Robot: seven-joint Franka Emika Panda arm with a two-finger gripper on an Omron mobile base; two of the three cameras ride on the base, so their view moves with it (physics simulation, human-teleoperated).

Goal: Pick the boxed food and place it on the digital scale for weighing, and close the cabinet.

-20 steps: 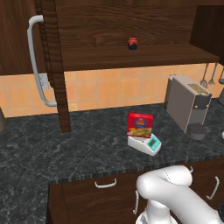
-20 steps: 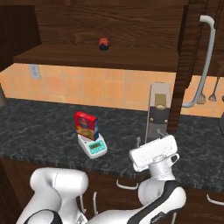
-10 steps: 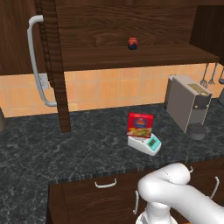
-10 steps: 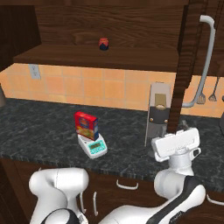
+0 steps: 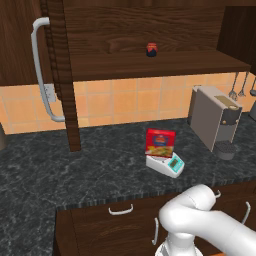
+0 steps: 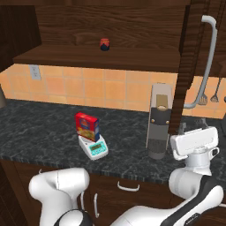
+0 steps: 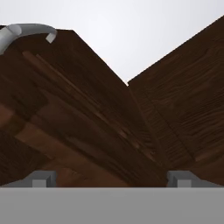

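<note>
Boxed food point(image 5: 160, 142): upright on the digital scale point(image 5: 165, 164), red front toward the cameras; also at point(image 6: 87, 126) in the right base view, resting on the scale's round plate.
Digital scale: on the dark speckled counter point(image 5: 75, 170), teal display panel at its near corner, well in front of the tiled wall.
Cabinet point(image 5: 150, 30): doors swung open, one door point(image 5: 62, 75) edge-on at the left with its long light-grey bar handle point(image 5: 42, 70), the other door point(image 6: 190, 66) edge-on at the right with its own handle point(image 6: 207, 57).
Small dark red jar point(image 5: 152, 49): alone on the open shelf inside the cabinet, above and behind the box.
Coffee machine point(image 5: 216, 117): on the counter right of the scale, near but apart from it; in the right base view it stands just beside the right door's lower edge.
Utensils point(image 6: 211, 93): hanging on the wall past the right door.
Gripper point(image 7: 113, 179): jaws spread wide, nothing between them, raised close beneath the right door; dark wood fills the space between the fingertips point(image 7: 41, 179).
In the way: coffee machine close to the right door's lower edge; whether touching, cannot tell.
</note>
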